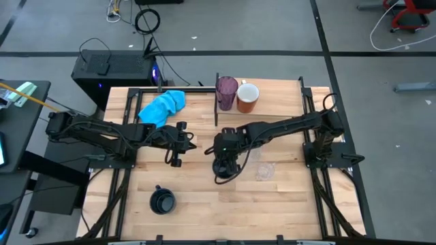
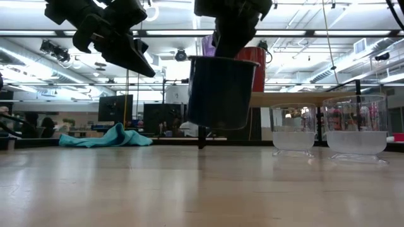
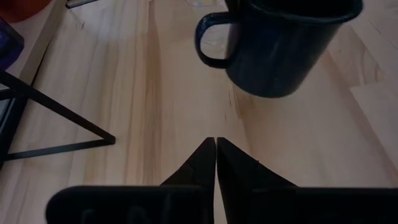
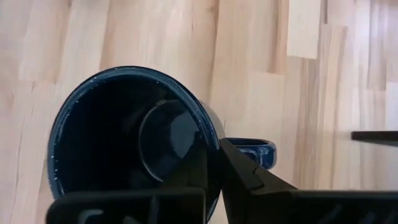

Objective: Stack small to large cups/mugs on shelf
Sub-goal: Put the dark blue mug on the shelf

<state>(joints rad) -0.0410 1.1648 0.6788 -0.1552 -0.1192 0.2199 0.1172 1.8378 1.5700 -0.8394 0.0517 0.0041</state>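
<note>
My right gripper [image 4: 214,163] is shut on a black handled mug [image 2: 221,91], which hangs above the middle of the table [image 1: 223,167]. My left gripper [image 3: 215,155] is shut on nothing, a little to the mug's left [image 1: 178,144]. A second black mug [image 1: 162,201] stands on its base near the front edge. A purple tumbler [image 1: 227,92] and an orange mug [image 1: 247,97] stand on the pale raised shelf [image 1: 279,102] at the back. Two clear cups [image 2: 293,129] [image 2: 356,126] stand on the table at the right. My right gripper pinches the mug's wall at the rim [image 4: 208,134], right beside the handle [image 4: 252,149]. One finger is inside the mug and one outside. The fingers come from above, slanting down. The mug hangs below them, mouth up and slightly tilted, lifted clear of the table.
A bright blue cloth [image 1: 163,105] lies crumpled at the back left. The shelf's dark upright edge [image 1: 216,102] and its black leg frame [image 3: 56,115] stand between the cloth and the shelf. Bare planks lie at the front right.
</note>
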